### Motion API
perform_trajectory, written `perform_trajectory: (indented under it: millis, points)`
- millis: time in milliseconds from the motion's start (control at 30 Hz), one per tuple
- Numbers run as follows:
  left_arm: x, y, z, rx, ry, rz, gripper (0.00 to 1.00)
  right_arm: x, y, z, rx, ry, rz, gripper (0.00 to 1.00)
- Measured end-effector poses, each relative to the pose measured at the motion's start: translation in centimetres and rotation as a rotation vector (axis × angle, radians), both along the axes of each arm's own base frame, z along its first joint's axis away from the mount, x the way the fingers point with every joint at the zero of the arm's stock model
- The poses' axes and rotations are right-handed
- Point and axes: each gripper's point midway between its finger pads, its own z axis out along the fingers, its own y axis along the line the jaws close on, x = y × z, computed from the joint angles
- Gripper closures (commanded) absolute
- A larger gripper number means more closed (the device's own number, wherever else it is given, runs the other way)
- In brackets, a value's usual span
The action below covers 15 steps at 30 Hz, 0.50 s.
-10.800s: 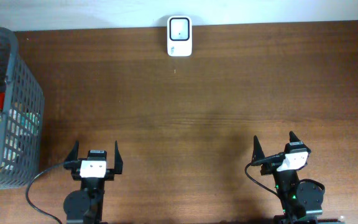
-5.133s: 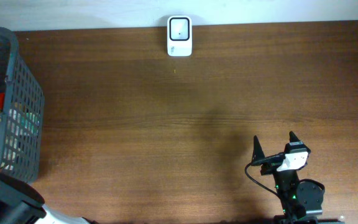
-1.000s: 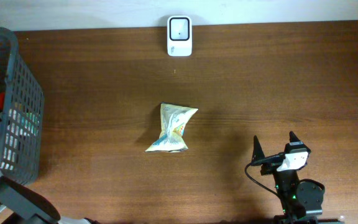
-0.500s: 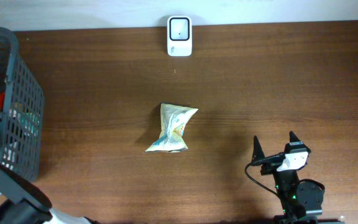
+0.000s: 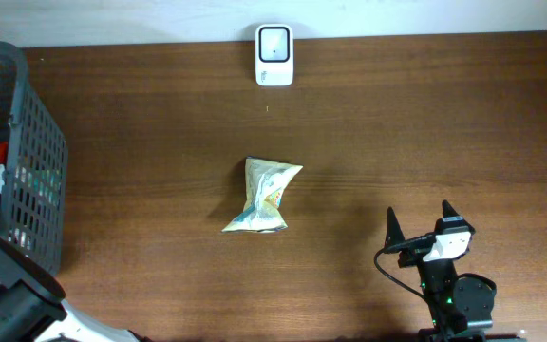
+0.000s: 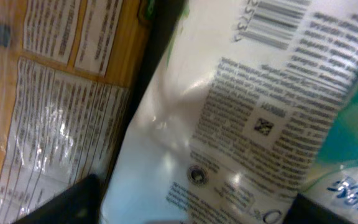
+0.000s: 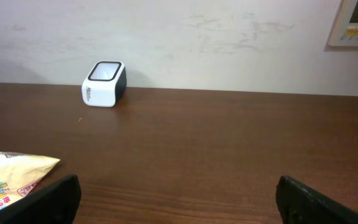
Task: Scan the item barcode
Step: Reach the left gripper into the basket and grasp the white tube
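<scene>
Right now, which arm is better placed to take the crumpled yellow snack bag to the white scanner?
Right, I'd say. The right gripper is open, empty and nearer the crumpled yellow snack bag; the left gripper is down in the grey mesh basket, over a white packet.

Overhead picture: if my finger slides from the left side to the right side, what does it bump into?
gray basket → snack bag → right gripper

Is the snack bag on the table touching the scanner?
No, the bag lies mid-table with bare wood between it and the scanner at the far edge.
</scene>
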Motion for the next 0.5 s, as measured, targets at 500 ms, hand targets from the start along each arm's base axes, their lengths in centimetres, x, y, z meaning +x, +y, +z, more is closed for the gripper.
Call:
perform_trajectory:
  millis: [500]
  points:
    - [0.8,0.5,1.1,0.009,0.013,-0.003,1.00,0.0,0.0,0.0,0.000,0.000,0.000,0.01]
